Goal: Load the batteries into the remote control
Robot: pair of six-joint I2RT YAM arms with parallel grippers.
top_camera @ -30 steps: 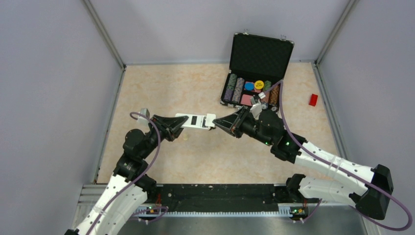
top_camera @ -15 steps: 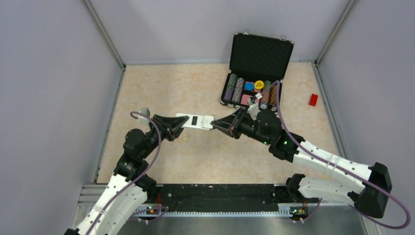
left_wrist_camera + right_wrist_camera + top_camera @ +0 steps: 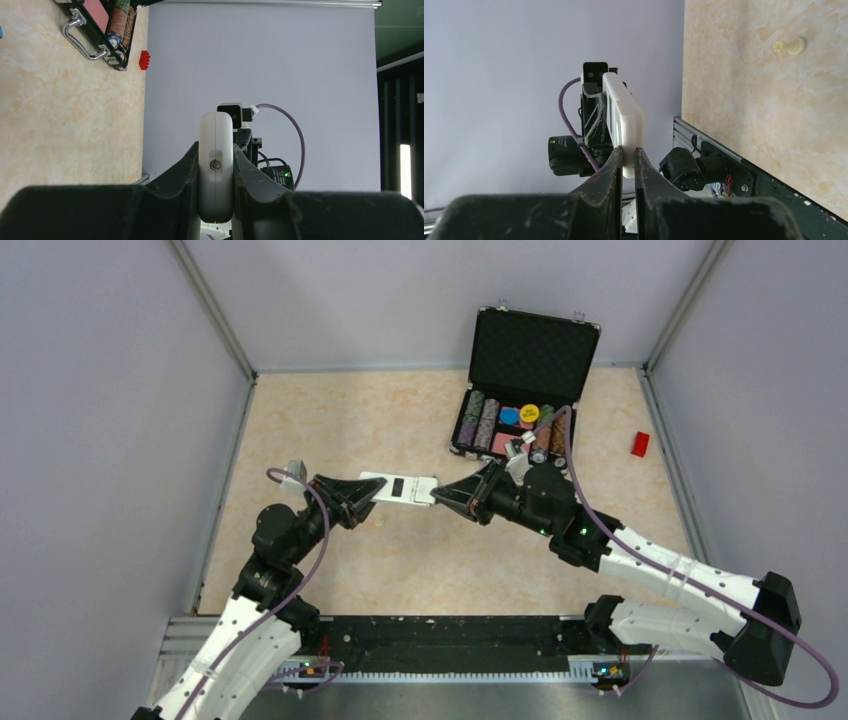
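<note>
The remote control (image 3: 398,486) hangs above the table, white back up, with its small dark label (image 3: 397,485) showing. My left gripper (image 3: 368,492) is shut on its left end; in the left wrist view the white end (image 3: 216,150) is squeezed between both fingers of the left gripper (image 3: 216,156). My right gripper (image 3: 437,496) is shut on the opposite end; the right wrist view shows the remote control (image 3: 624,112) running away from the right gripper (image 3: 626,155), pinched at its near edge. The batteries are out of view.
An open black case (image 3: 520,390) of poker chips stands at the back right, its handle (image 3: 85,35) in the left wrist view. A small red block (image 3: 640,444) lies at the right wall. A cream peg (image 3: 380,524) lies on the table under the remote.
My right arm has shifted slightly left, closer along the remote's end. The left arm and the remote have stayed in place.
</note>
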